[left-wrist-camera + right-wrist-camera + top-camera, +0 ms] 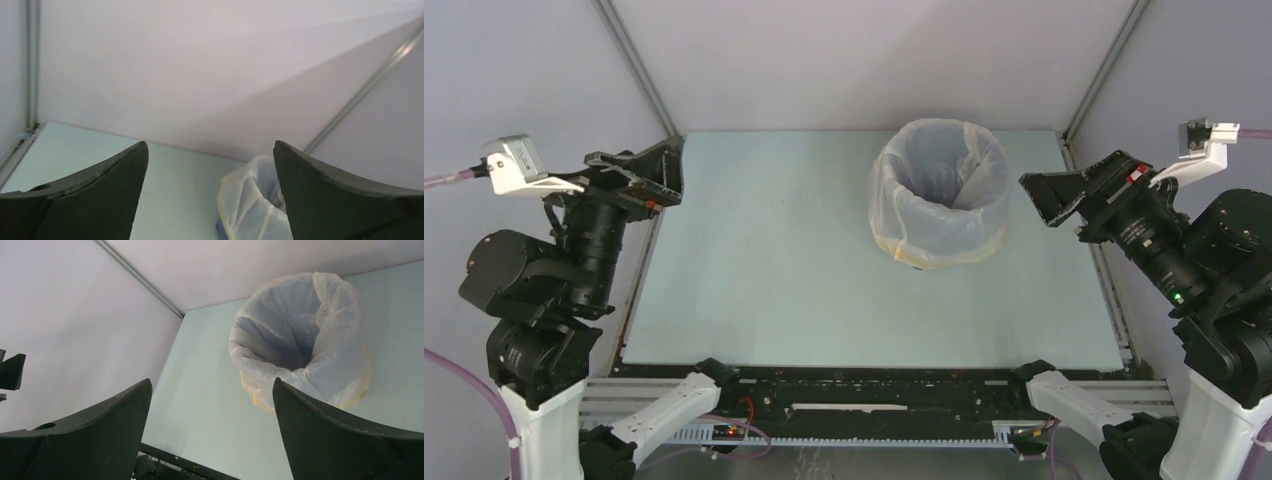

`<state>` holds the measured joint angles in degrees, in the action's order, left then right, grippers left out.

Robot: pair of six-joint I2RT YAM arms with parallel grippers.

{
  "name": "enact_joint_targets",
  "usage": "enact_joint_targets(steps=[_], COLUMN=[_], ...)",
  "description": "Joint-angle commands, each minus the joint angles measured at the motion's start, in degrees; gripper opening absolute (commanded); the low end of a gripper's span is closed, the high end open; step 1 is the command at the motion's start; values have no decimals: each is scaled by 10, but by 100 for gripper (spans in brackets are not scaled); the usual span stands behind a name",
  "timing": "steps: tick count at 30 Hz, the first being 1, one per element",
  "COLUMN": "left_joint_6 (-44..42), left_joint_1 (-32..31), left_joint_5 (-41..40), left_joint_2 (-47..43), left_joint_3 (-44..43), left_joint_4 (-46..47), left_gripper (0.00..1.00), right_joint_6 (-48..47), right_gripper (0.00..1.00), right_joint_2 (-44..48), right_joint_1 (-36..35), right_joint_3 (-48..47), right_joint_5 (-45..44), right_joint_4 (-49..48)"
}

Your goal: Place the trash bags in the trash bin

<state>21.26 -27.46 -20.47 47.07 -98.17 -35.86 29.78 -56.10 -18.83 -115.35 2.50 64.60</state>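
The trash bag (pixel 939 190), thin and whitish with a yellow rim, lines the trash bin and folds over its outside down to the table. It also shows in the left wrist view (pixel 252 200) and the right wrist view (pixel 305 335). The blue trash bin shows only as a sliver at its base (pixel 220 229) and as a blue tint through the plastic. My left gripper (pixel 667 170) (pixel 210 142) is open and empty, raised over the table's left edge. My right gripper (pixel 1038 196) (pixel 212 380) is open and empty, raised just right of the bin.
The pale green table (pixel 774 260) is enclosed by grey walls with metal corner posts (pixel 639 70). A black rail (pixel 874 385) runs along the near edge between the arm bases.
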Motion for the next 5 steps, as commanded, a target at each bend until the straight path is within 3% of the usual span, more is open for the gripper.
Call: enact_joint_targets(steps=[1,5], left_joint_6=[-44,-16], left_joint_1=[-1,-1], left_joint_5=[-74,-83], left_joint_2=[4,-5], left_joint_3=[-4,13], left_joint_4=[-24,-29], left_gripper=[100,100], right_joint_6=[-7,-6], right_gripper=[100,100], right_joint_2=[-1,-6], right_joint_1=[-3,-3], right_joint_3=[-6,-2], right_joint_5=[16,13], right_joint_4=[-12,-10])
